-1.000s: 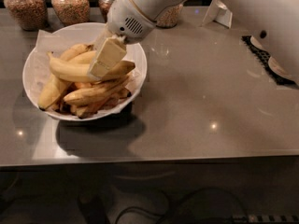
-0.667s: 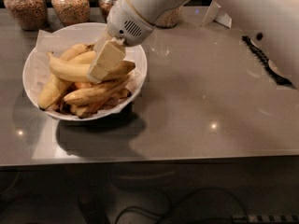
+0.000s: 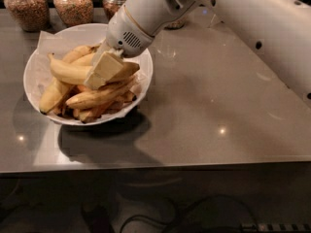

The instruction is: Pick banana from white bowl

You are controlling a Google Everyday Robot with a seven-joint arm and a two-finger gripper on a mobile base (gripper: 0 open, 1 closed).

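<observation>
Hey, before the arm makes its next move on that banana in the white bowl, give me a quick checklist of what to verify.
1. Pincer is down inside the white bowl, on the pile: ok.
2. Pincer lines up with the banana, the long pale one on top, at its middle: ok.
3. Firm grip on the banana: cannot tell.
4. Banana lifted free of the other bananas: not ok, it lies on them.
5. Bowl sits fully on the table, back from the front edge: ok.
6. Jars stand upright behind the bowl, apart from the pincer: ok.
</observation>
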